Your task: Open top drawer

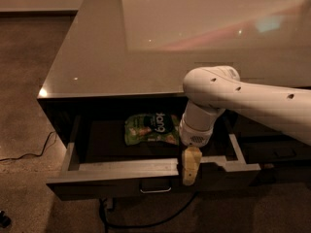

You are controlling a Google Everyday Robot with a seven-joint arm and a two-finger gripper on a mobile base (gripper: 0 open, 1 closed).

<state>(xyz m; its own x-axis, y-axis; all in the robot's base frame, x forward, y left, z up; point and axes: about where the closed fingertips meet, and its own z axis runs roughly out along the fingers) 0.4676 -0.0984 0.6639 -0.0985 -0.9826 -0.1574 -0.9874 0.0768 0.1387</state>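
Our end effector [191,165] sits on the near front panel of the drawer [121,171], just right of centre, its tip lapped over the panel's top edge. We cannot tell whether it stands wide or narrow. The handle [155,189] hangs free just left of it and lower, so we judge the pull goes through the panel's edge, not the handle. The drawer is out from under the near edge of the desk [97,57], its inside well exposed. To finish well, we would draw straight toward the near side, level with the runners, with the tip held down behind the lip so it cannot slip off. The white arm [252,96] reaches in from the right. A green snack bag [150,128] lies flat in the drawer, beyond the end effector; its white lettering is too blurred for us to read.
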